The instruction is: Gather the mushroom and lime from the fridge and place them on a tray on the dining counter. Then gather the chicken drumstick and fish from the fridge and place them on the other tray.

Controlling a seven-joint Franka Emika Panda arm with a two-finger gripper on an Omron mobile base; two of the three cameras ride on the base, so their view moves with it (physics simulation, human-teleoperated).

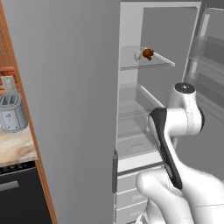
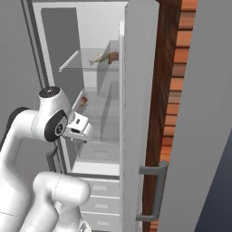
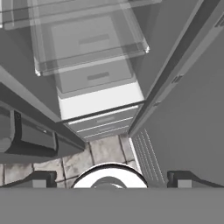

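The fridge (image 1: 131, 109) stands open, white inside with glass shelves. The chicken drumstick (image 1: 147, 54), reddish-brown, lies beside the pale fish on the upper glass shelf (image 2: 110, 57). A tiny reddish-brown thing (image 2: 84, 101) rests on a lower shelf, too small to identify. My gripper (image 3: 111, 180) is open and empty. It hangs in front of the lower shelves, well below the drumstick, and points down at the fridge drawers (image 3: 98, 120). My hand (image 2: 79, 128) is at the fridge opening. The lime, trays and dining counter are out of view.
The open fridge door (image 2: 136, 90) stands close on my right, with a brick wall (image 2: 176, 90) behind it. The other grey door (image 1: 70, 109) is on my left. Beyond it, a toaster (image 1: 12, 113) sits on a counter. Tiled floor (image 3: 87, 157) lies below the drawers.
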